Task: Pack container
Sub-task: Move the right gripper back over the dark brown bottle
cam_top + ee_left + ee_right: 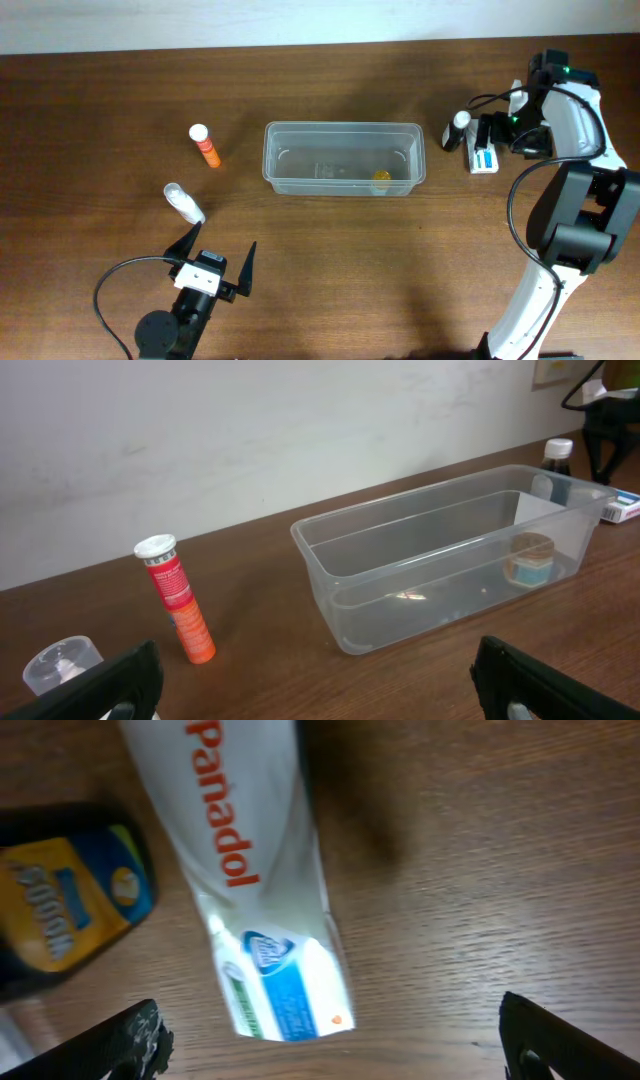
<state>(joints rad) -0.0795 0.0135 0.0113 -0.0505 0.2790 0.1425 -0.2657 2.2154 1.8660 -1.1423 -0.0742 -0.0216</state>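
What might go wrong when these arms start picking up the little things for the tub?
1. The dark bottle sits close beside the medicine box under the open right gripper; closing could knock the bottle.
2. The box lies off-centre between the fingers, so it may get shoved rather than held.
3. The orange tube and small white bottle are round and may roll away if the left gripper nudges them.

You see a brown wood-grain table with a soft, smooth sheen. The container is clear, smooth plastic, glossy on its walls. At its nine o'clock, the orange tube looks like shiny plastic. At three o'clock, the Panadol box is glossy card.
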